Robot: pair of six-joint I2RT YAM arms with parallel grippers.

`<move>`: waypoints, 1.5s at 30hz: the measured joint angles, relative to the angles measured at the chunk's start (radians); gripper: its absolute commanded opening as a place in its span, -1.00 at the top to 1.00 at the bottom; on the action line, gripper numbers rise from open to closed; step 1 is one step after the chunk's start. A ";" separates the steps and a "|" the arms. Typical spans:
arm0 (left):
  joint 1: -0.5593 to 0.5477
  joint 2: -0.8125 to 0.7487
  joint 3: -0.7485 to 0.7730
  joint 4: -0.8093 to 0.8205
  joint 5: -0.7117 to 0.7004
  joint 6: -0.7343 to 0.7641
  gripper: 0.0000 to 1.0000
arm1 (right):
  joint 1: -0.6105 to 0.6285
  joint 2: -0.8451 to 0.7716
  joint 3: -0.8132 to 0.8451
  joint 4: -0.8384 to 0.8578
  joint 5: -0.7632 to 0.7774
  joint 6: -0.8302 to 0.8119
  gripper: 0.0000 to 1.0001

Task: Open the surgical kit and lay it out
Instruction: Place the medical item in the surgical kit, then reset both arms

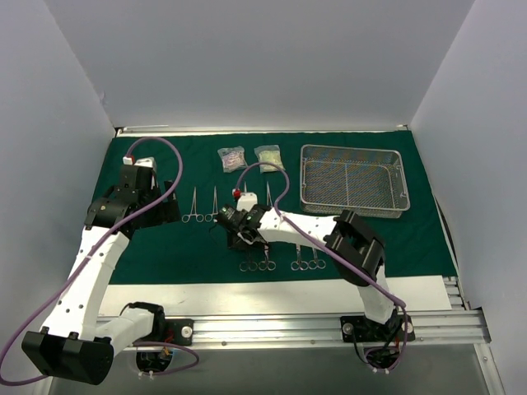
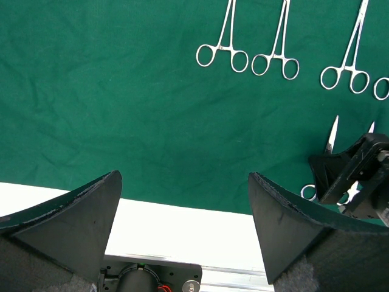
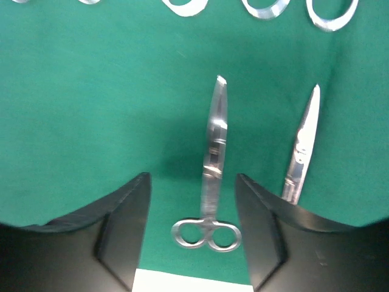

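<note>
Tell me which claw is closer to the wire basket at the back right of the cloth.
Right. The right claw is over the middle of the cloth, left of the basket; the left claw is much farther left.

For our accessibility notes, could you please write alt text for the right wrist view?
The right gripper hangs open over a pair of steel scissors lying flat on the green cloth, tips pointing away. A second pair lies beside it; ring handles line the top edge.

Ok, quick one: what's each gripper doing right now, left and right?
Left gripper: open, holding nothing.
Right gripper: open, straddling the scissors lying on the green cloth, not gripping them.
</note>
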 measured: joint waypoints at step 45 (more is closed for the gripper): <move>-0.002 -0.417 0.574 -0.140 -0.253 0.145 -0.88 | -0.831 -1.391 0.085 -0.098 0.348 -0.763 -0.99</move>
